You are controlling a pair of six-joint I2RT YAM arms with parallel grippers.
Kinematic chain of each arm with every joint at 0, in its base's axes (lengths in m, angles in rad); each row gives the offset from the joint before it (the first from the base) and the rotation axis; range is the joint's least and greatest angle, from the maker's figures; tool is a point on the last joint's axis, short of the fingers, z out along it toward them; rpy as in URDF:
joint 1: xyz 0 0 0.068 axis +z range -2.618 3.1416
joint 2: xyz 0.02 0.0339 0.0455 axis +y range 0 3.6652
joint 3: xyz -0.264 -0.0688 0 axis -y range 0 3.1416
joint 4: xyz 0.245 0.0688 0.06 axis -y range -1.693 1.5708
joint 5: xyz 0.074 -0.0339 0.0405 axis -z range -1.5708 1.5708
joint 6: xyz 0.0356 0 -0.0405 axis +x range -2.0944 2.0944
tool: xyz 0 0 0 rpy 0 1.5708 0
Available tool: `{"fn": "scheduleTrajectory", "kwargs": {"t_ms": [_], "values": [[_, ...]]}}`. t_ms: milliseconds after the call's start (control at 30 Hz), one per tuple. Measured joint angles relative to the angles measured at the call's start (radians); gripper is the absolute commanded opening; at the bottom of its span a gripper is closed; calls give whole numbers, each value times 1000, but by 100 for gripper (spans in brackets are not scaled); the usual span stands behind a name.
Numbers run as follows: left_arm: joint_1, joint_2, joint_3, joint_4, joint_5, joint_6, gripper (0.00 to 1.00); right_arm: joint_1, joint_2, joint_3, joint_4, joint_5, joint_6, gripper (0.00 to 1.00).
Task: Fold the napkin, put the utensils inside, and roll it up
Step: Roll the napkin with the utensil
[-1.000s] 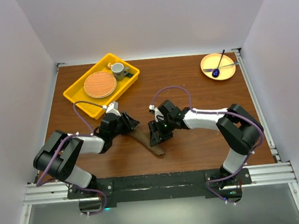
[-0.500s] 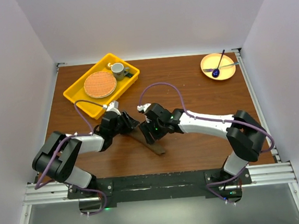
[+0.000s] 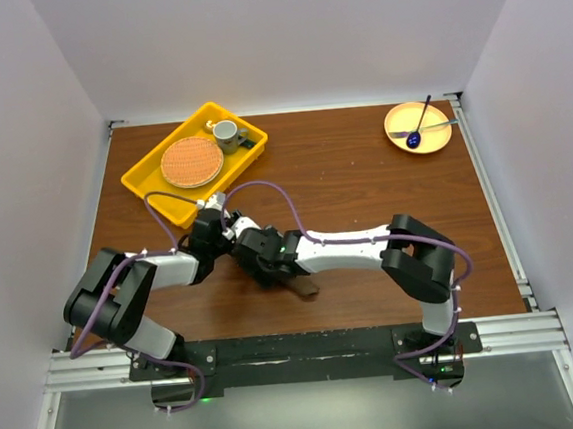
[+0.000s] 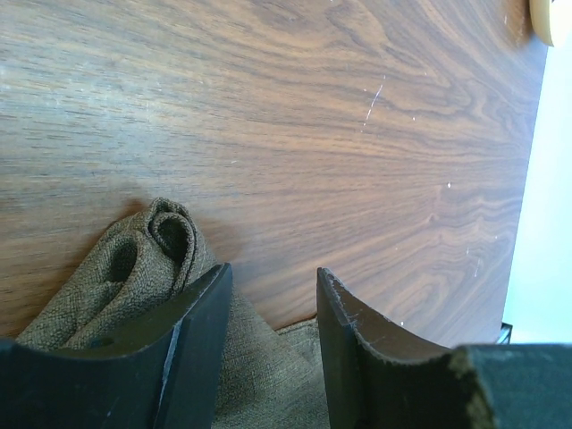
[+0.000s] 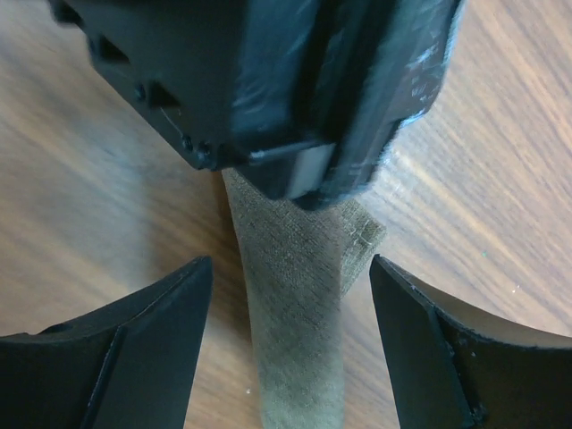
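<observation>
The napkin (image 3: 304, 285) is a rolled olive-brown tube lying slantwise on the wooden table near the front. Its spiral end shows in the left wrist view (image 4: 159, 243). My left gripper (image 3: 235, 231) is open over the roll's upper left end, with cloth under and between its fingers (image 4: 198, 340). My right gripper (image 3: 258, 258) is open wide and straddles the roll (image 5: 299, 331) just in front and to the right of the left gripper's black body (image 5: 268, 80), without touching the cloth. No gold utensils show in any view.
A yellow tray (image 3: 154, 191) at the back left holds a round orange woven mat (image 3: 192, 162) and a mug (image 3: 225, 132). A yellow plate (image 3: 441, 141) at the back right holds a dark blue spoon (image 3: 418, 126) and a pale utensil (image 3: 437, 126).
My right gripper has slid left and up along the roll until it sits right against the left gripper. The left gripper has barely moved.
</observation>
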Motion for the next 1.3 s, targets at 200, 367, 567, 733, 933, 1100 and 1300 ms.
{"fn": "scheduleTrajectory", "kwargs": {"t_ms": [200, 367, 567, 733, 933, 1100, 1300], "values": [[6, 0, 1, -5, 16, -6, 51, 16, 29, -28, 31, 76, 9, 29], [6, -74, 1, -86, 0, 14, 54, 14, 6, -78, 94, 45, 20, 7], [6, -278, 34, -293, -105, 87, 58, -112, -74, -188, 231, -242, 63, 5], [6, -406, 116, -348, -158, 137, 57, -296, -98, -259, 322, -605, 156, 6], [4, -320, 102, -242, -46, 122, 56, -462, -32, -342, 496, -974, 306, 5], [-15, -200, 63, -138, 48, 96, 56, -528, 18, -430, 711, -1133, 449, 4], [-32, -96, 39, 24, 120, 61, 56, -550, 48, -464, 819, -1192, 522, 4]]}}
